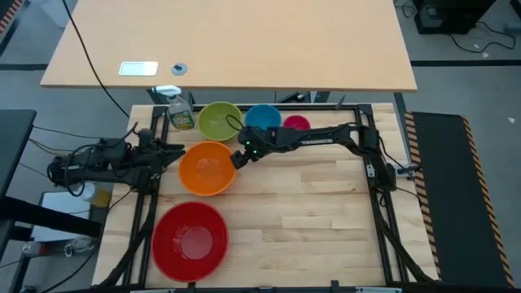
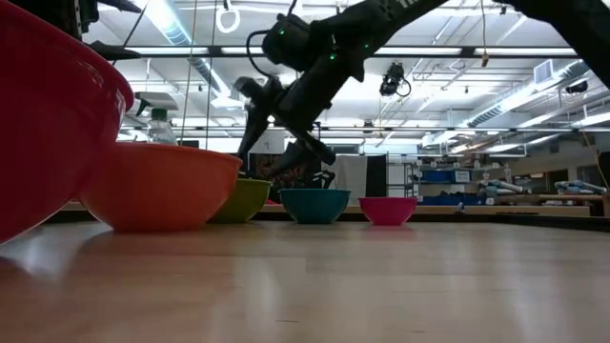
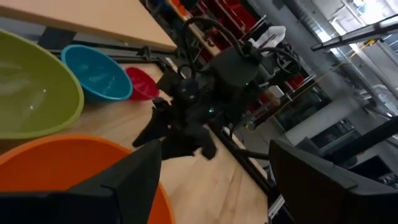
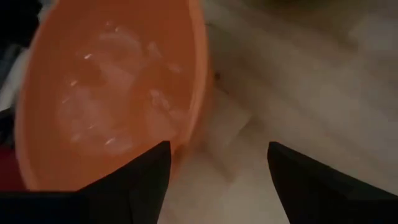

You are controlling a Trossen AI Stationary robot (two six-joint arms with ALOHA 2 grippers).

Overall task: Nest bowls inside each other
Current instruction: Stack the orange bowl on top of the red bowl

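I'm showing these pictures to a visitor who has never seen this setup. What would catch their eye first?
Probably the run of bright bowls: the big red bowl at the table's near edge, the orange bowl above it, then green, blue and pink in a row at the back. Next, the two dark arms, right gripper at the orange bowl's rim and left gripper high to the bowl's left, fingers spread.

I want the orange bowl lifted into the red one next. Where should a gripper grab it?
Grip the orange bowl by its thin upright rim, one finger inside and one outside, coming from above. The whole bowl is too wide to span, and the right gripper already hovers open beside that rim.
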